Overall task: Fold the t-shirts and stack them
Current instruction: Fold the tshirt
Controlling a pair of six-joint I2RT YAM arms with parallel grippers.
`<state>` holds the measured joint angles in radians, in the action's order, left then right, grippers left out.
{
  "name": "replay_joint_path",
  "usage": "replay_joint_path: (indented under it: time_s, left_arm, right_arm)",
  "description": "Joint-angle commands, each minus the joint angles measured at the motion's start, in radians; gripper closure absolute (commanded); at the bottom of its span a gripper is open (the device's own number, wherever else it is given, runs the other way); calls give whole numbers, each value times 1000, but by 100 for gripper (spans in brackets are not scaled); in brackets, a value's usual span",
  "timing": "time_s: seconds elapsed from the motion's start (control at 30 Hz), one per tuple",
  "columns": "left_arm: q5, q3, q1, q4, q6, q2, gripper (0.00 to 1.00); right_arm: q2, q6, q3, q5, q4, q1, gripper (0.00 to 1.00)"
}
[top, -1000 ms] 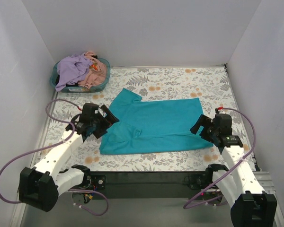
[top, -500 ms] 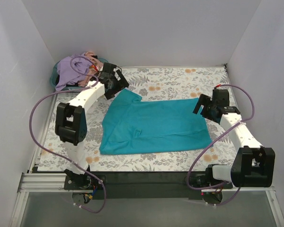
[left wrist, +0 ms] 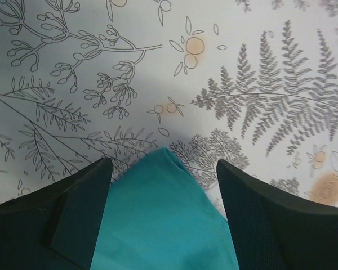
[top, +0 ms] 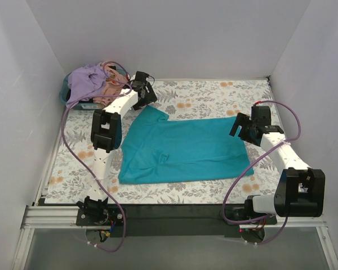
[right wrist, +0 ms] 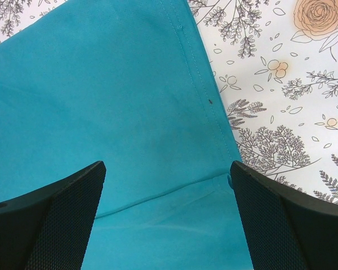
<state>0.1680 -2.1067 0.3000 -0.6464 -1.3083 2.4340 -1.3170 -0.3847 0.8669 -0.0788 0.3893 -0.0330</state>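
Over smooth teal t-shirt (top: 183,149) corners, left hand (left wrist: 162,169) and right hand (right wrist: 168,169) gape, empty.

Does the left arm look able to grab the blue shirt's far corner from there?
Probably yes: the left arm has its open jaws straddling that teal t-shirt corner, nothing in between.

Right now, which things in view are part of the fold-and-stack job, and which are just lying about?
Job:
- teal t-shirt, spread flat
- lavender t-shirt, bunched up
- peach t-shirt, bunched up

Just there:
- teal basket, holding the two bunched shirts
- floral table cloth, under everything
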Motion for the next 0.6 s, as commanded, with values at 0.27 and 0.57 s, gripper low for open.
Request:
replay_joint_path:
  time_s: [0.27,0.57]
  left_arm:
    - [188,-108,45,-47,96,88,45]
    - [271,-4,91,-47,119,63,50]
  right_arm:
    - [-18,20,-17,-12,-38,5,2]
    - [-8,15,-22,-26,-41,5,1]
